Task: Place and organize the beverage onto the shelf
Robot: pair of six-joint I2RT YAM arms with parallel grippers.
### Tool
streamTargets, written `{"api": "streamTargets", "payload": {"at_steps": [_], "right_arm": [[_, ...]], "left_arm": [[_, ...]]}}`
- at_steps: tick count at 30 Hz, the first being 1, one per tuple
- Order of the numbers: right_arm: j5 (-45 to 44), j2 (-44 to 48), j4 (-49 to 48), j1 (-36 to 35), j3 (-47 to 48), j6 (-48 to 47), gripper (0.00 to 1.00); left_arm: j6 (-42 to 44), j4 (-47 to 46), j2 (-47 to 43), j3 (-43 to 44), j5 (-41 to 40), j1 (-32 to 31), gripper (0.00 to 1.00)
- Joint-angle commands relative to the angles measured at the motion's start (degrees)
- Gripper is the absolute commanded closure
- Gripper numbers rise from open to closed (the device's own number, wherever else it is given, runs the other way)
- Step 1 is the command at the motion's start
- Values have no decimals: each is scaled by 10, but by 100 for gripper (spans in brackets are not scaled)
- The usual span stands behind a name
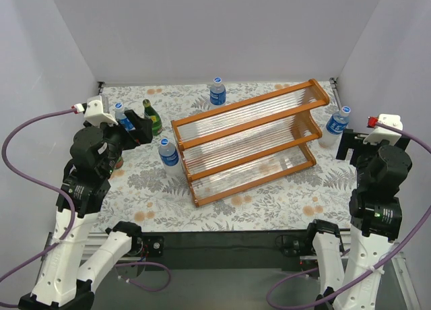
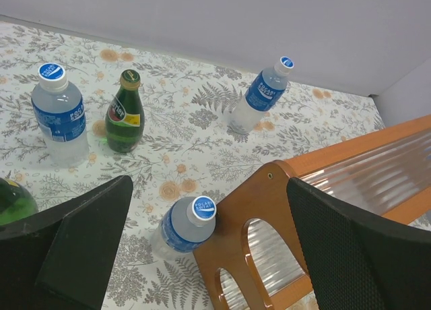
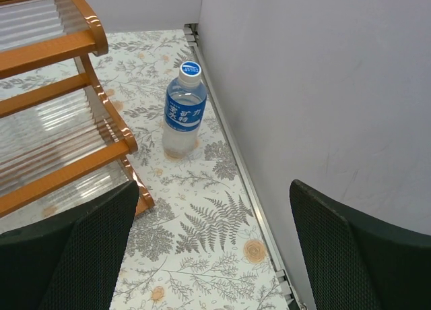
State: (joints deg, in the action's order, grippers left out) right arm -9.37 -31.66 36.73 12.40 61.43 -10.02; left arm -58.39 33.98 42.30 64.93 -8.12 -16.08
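Note:
The shelf [image 1: 249,141] stands mid-table, its tiers bare; its wooden end [image 2: 269,209] shows in the left wrist view. One clear bottle [image 1: 168,152] stands against its left end, another [image 1: 217,92] behind it, a third [image 1: 123,116] at far left, and a fourth [image 1: 338,120] right of it. A green bottle [image 1: 153,116] stands at far left. A second green bottle [image 2: 10,202] peeks in at the left edge of the left wrist view. My left gripper [image 1: 138,129] hovers open above the left bottles. My right gripper [image 1: 350,145] is open and empty near the right-hand bottle [image 3: 183,111].
White enclosure walls close in the table; the right wall [image 3: 323,87] is close beside my right gripper, with a metal rail [image 3: 249,182] along its base. A floral cloth [image 1: 269,202] covers the table.

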Motion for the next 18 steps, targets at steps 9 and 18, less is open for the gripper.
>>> {"api": "streamTargets", "payload": {"at_steps": [9,18], "right_arm": [[223,-16,3,7,39,-134,2],[278,-30,88,17,69,-243,2]], "left_arm": [[18,15,-10,21,-8,-11,2],[24,21,-10,24,-5,-14,2]]}}
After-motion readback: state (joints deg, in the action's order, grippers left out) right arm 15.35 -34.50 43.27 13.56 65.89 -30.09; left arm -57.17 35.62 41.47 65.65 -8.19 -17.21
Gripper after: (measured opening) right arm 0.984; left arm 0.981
